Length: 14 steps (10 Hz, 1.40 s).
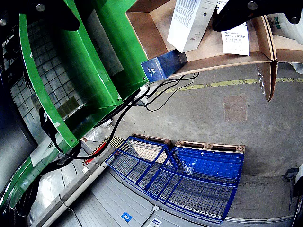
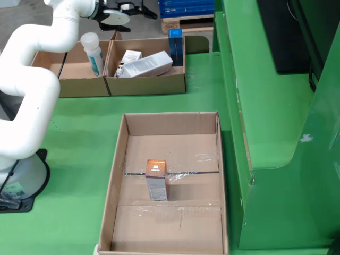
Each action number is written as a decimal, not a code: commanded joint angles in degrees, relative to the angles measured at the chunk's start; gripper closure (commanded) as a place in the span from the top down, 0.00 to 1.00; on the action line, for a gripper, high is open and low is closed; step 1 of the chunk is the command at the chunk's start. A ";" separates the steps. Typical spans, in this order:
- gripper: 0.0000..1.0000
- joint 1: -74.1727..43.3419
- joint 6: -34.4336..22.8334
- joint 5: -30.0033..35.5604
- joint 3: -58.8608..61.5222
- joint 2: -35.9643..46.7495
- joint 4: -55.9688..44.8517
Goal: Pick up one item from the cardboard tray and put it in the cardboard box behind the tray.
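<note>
Fingers hovered spread and empty above the back cardboard box, while the small orange-topped carton stood upright mid-tray on the green desk — likely light, stiff, smooth-sided — best pinched across its narrow faces near the top.

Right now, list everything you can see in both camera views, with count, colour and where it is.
Cardboard tray: one, brown, front centre of the fixed view.
Small box: one, grey with an orange top, upright in the tray.
Cardboard box: one, brown, behind the tray.
White cartons: two, in that box.
Blue carton: one, upright at the box's right end.
Second cardboard box: one, brown, left of the first.
White bottle: one, in the second box.
Blue wire cages: several, on the floor in the gripper view.
Green table: one.
Arm: one, white.
Gripper: one, black, above the boxes; jaws open.
</note>
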 commanded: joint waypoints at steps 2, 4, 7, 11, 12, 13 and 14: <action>1.00 0.20 -0.14 -0.63 1.66 2.01 0.67; 1.00 0.20 -0.14 -0.63 1.66 2.01 0.67; 1.00 -0.66 -3.91 -0.66 1.66 3.14 0.67; 1.00 -7.04 -4.48 -0.66 1.66 7.91 0.67; 1.00 -10.05 -3.94 -0.66 1.66 9.28 0.67; 1.00 -12.68 -3.66 -0.66 1.66 10.01 0.67; 1.00 -15.42 -3.20 -0.65 1.66 10.61 0.67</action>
